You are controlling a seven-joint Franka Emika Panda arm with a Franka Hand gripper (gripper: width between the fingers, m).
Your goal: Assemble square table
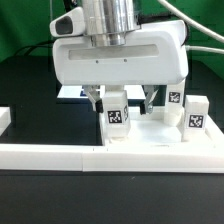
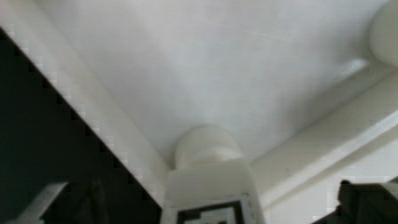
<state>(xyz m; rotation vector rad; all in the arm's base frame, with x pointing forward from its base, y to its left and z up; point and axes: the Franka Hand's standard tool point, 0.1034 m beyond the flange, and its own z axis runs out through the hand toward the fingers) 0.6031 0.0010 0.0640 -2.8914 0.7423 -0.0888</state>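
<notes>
Exterior view: the arm stands low over the tabletop (image 1: 150,130), which lies flat on the black desk (image 1: 40,200) against the long white border wall (image 1: 60,155). The tool (image 1: 127,100) hangs directly above a leg (image 1: 117,116) that stands upright on the tabletop near the wall, tag facing the camera. The fingers (image 1: 96,99) flank the leg's top, one on each side, spread wide; no contact with the leg can be confirmed, and nothing is seen held.

Two further legs stand upright toward the exterior view's right: one (image 1: 174,104) behind, one (image 1: 196,115) nearer the wall, both tagged. A fourth leg cannot be made out.

A small white block (image 1: 4,118) sits at the exterior view's left edge, apart from the tabletop.

Wrist view: the tabletop surface (image 2: 214,70) fills most of the picture. The square upper part of the leg (image 2: 206,150) lies between the dark fingertips (image 2: 54,198), its tag partly visible. A rounded white shape shows at the edge.
</notes>
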